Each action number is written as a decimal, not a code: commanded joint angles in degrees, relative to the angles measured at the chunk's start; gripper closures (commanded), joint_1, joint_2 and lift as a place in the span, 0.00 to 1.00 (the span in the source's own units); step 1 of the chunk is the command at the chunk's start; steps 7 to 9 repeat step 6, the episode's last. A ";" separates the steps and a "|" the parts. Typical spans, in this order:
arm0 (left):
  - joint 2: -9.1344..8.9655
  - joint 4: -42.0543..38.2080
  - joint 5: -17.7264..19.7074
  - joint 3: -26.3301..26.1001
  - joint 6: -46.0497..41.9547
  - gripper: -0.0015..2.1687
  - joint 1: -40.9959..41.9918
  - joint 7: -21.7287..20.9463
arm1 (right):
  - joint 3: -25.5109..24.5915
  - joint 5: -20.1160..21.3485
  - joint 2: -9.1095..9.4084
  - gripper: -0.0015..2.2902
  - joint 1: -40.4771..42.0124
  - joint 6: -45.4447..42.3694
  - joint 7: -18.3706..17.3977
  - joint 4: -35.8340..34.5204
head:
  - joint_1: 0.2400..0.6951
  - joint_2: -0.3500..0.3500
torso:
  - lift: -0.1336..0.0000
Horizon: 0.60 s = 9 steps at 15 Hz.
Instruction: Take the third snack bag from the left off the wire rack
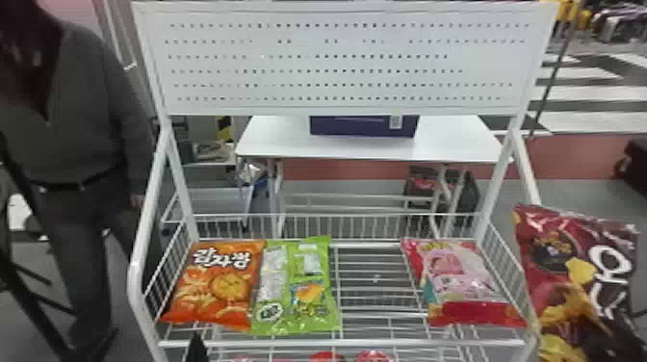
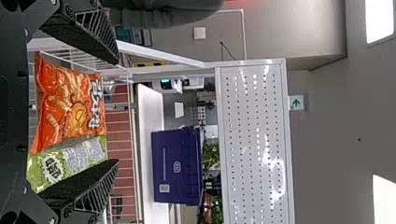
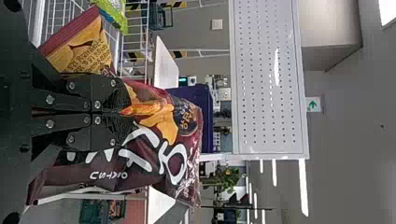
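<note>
And here we see the right gripper (image 3: pixel 122 116) clamped tight on the dark red snack bag (image 1: pixel 577 269), both fingers pinching the foil low down so the bag stands up above the grip. The bag sits outside the wire rack (image 1: pixel 337 342), just beside its right side rail and free of the wires, so we judge the take-off as good as done. On the shelf the orange bag (image 1: pixel 214 281) and the green bag (image 1: pixel 293 286) lie flat and touching at the left, the pink-and-red bag (image 1: pixel 457 284) lies at the right, and the bare stretch of wire between them looks to us like the third slot. The left gripper (image 2: pixel 109 109) waits low in front of the rack with its fingers spread wide and nothing between them, aimed at the orange and green bags. We reckon the held bag only needs carrying away
</note>
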 commanded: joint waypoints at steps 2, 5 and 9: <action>0.09 -0.16 0.00 0.00 0.02 0.07 0.00 0.00 | -0.09 0.00 -0.08 0.97 0.17 -0.13 0.00 0.00 | 0.57 0.50 | 1.00; 0.18 -0.16 0.09 0.00 0.02 0.07 -0.09 -0.09 | -0.09 0.00 -0.17 0.97 0.26 -0.30 0.00 -0.09 | 0.57 0.50 | 1.00; 0.18 -0.16 0.09 0.09 0.02 0.07 0.00 -0.09 | -0.09 0.00 -0.17 0.97 0.26 -0.30 0.00 -0.09 | 0.57 0.50 | 1.00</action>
